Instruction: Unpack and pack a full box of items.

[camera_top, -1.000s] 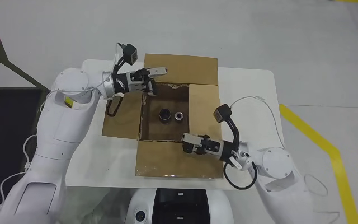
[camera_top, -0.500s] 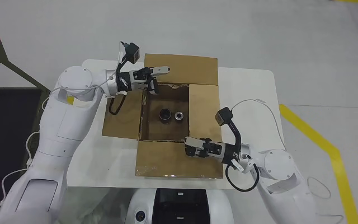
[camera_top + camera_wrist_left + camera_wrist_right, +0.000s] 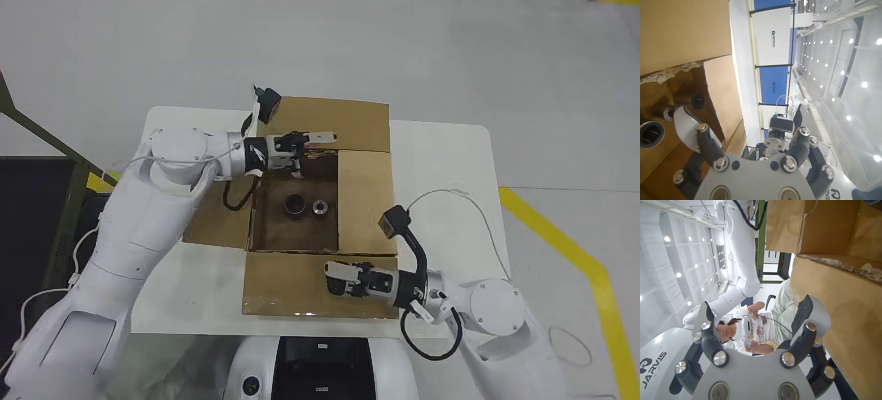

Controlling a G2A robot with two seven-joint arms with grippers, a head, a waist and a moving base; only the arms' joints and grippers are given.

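— When you count from above, what is on the worktop (image 3: 440, 180)?

— One cardboard box (image 3: 365, 200), centre of the frame, all four flaps folded out. Inside it two items lie side by side: a dark cylinder (image 3: 294, 206) and, just right of it, a smaller silvery cylinder (image 3: 319, 208). The left wrist view counts three in there: a brown cylinder (image 3: 690, 99) by the wall, a silver-rimmed cylinder (image 3: 651, 132) and a small cylinder (image 3: 666, 113) partly behind a finger (image 3: 684, 130).

— What differs from a second ago?

— The left hand (image 3: 318, 140) has swung rightward from the box's upper-left corner to the upper rim of the opening. The right hand (image 3: 333, 277) has slid down-frame along the near flap, away from the opening.

— And the hands themselves?

— Both have their fingers spread apart and grip nothing. The left hand hangs over the opening, clear of the cylinders. The right hand sits low over the near flap; whether it touches the cardboard I cannot tell.
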